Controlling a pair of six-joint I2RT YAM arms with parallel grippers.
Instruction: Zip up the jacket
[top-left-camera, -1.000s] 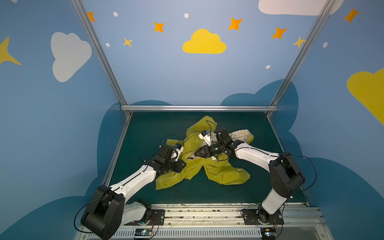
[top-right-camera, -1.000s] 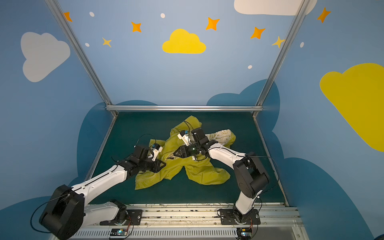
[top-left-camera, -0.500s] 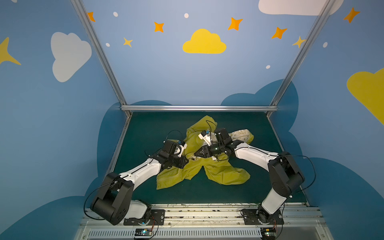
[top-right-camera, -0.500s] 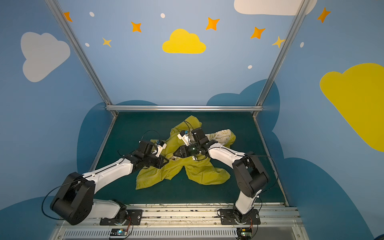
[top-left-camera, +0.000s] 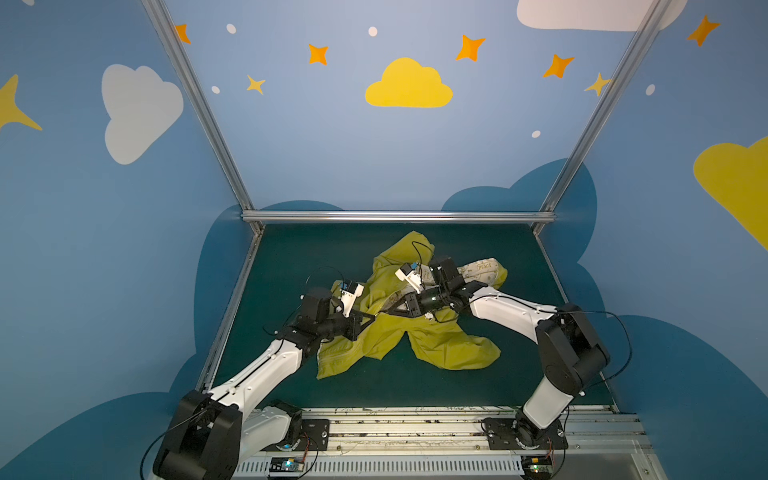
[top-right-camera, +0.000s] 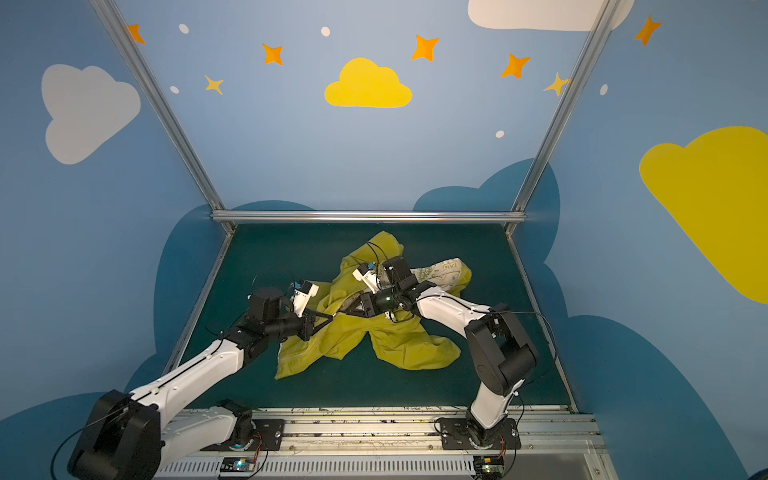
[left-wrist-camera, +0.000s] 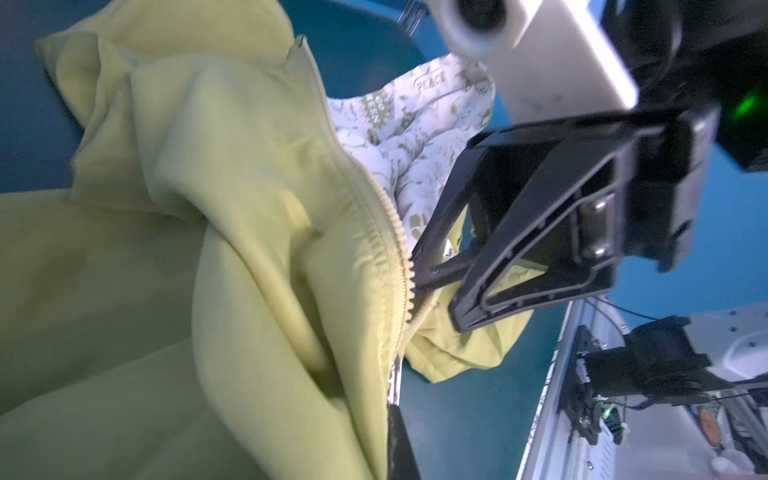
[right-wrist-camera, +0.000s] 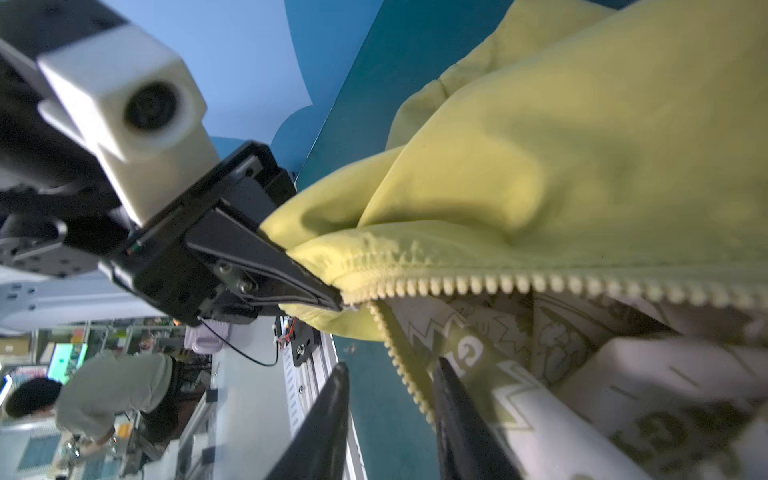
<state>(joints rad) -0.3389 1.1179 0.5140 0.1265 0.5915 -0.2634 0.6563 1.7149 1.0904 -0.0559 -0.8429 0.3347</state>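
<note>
Top views: the jacket (top-left-camera: 449, 349) is seen lying crumpled near the middle of the green table (top-left-camera: 316, 257), with its front not closed. Compared with one second ago, the left end effector (top-left-camera: 371, 317) has been raised a little and closed, with hardly any shift sideways. It is now met almost tip to tip by the right end effector (top-left-camera: 390, 309), which has hardly been moved.

Left wrist view: the toothed zipper edge (left-wrist-camera: 399, 232) is shown running along the yellow fabric. The right end effector (left-wrist-camera: 434, 286) is placed directly at it, with the printed lining (left-wrist-camera: 399, 116) behind.

Right wrist view: the left end effector (right-wrist-camera: 338, 301) is seen clamped tight on the jacket at the point where the two tooth rows meet; this grip was completed within the last second. The right end effector's fingers (right-wrist-camera: 328, 407) are not shut. A gap is left between them, and the loose tooth row (right-wrist-camera: 409, 386) is passed through it.

The zipper's lower end is therefore judged to be anchored. The second hold is judged unfinished, and the zipping itself not yet started. Whether the slider lies inside the left grip cannot be told.
</note>
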